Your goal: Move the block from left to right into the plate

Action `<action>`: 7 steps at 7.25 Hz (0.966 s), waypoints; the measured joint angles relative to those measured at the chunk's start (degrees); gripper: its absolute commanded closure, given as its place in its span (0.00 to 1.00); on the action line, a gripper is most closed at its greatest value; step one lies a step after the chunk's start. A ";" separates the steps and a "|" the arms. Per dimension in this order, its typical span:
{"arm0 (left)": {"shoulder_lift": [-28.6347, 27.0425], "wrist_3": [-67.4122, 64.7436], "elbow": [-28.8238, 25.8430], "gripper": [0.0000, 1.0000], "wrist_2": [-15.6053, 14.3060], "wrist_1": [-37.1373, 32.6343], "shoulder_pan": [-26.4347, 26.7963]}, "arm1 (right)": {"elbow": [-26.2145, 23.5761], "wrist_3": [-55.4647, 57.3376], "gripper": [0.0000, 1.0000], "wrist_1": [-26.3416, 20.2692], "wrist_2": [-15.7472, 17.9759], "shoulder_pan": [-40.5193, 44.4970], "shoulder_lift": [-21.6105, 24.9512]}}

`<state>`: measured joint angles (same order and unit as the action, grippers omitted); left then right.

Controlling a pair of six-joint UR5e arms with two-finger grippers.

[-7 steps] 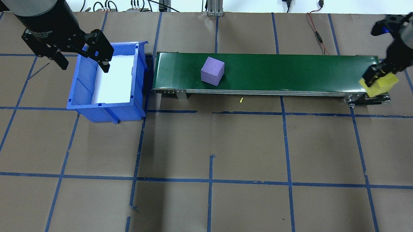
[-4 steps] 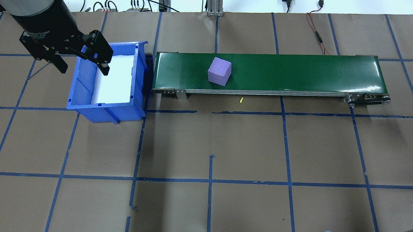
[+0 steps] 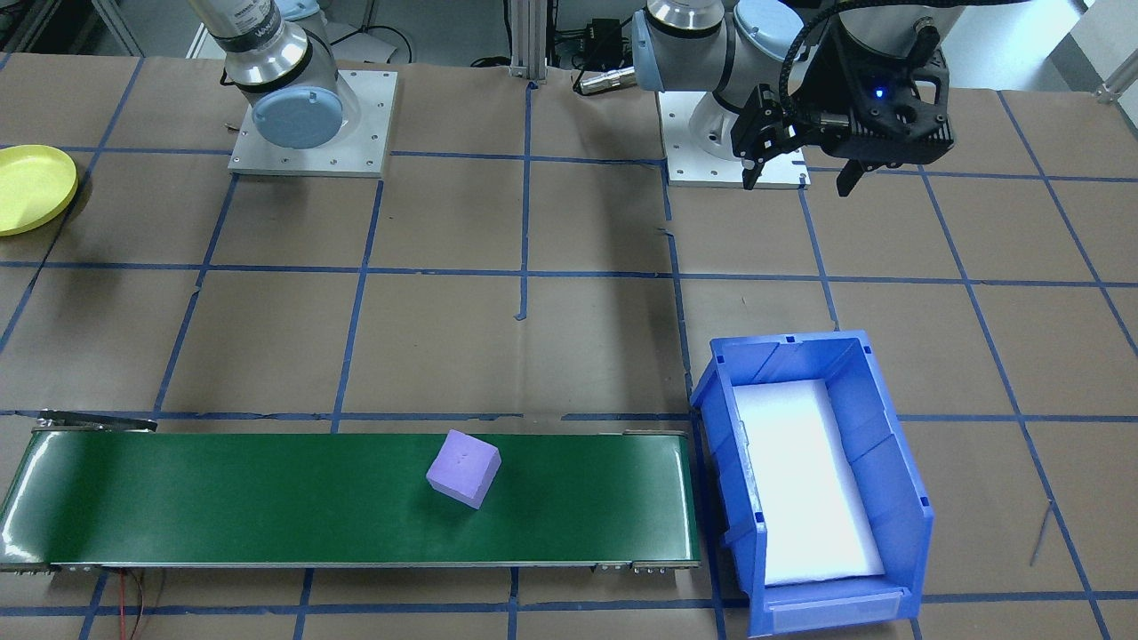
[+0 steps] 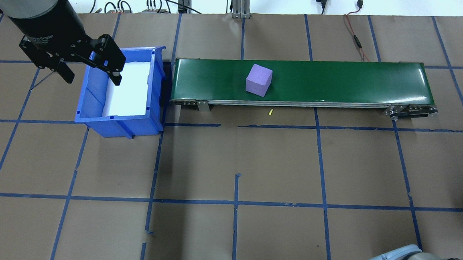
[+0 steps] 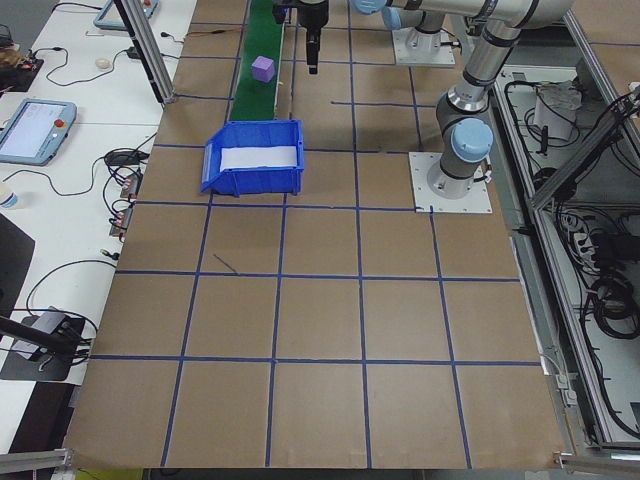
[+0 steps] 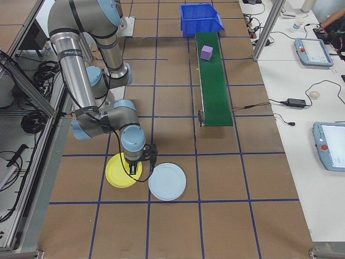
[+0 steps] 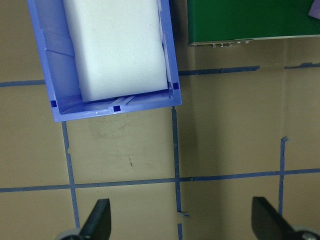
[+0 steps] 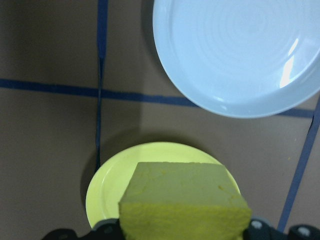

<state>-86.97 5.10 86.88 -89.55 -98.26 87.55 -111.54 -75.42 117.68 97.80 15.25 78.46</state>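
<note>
Right claw (image 8: 185,227) was clamped on a yellow block (image 8: 185,200), holding it directly above the yellow plate (image 8: 107,192); you could see the plate's rim showing under the block in the right wrist view. From the right end of the counter, that claw (image 6: 141,164) pointed down at the plate's edge nearest the pale blue plate (image 6: 167,181), which lay just beside the yellow one (image 6: 119,172), their rims almost touching. I couldn't tell whether the block had touched the plate.

Left claw (image 4: 90,73) hung spread wide, empty, over the counter near the blue bin (image 4: 95,119). You saw both fingertips (image 7: 97,220) well apart in the left wrist view, with brown counter (image 7: 225,150) below them. The bin held a white foam liner (image 4: 127,87).

A purple block (image 4: 258,80) sat on the green conveyor belt (image 4: 339,82), a bit left of its middle in the overhead view, turned slightly askew. The belt's end stood just beside the bin.
</note>
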 measured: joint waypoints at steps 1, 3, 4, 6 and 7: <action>0.04 0.00 0.07 0.00 -0.01 0.00 -0.01 | -3.92 -0.50 0.17 4.04 -0.23 -1.65 0.08; 0.11 0.00 0.13 0.00 0.04 0.00 -0.02 | -7.53 -2.78 0.00 8.90 -3.34 -2.46 -0.25; 0.12 0.00 0.13 0.00 0.09 -0.01 -0.02 | -7.16 -5.46 0.00 9.59 -5.21 -2.54 -0.25; 0.13 0.00 0.16 0.00 0.10 0.00 -0.01 | -3.67 -7.82 0.00 8.94 -5.95 -1.44 0.37; 0.13 0.00 0.19 0.00 0.08 0.00 -0.02 | -1.88 -7.02 0.00 8.70 -5.23 1.09 0.81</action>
<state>-86.83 5.10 87.07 -89.47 -98.26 87.54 -113.42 -82.44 126.38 92.57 16.34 79.27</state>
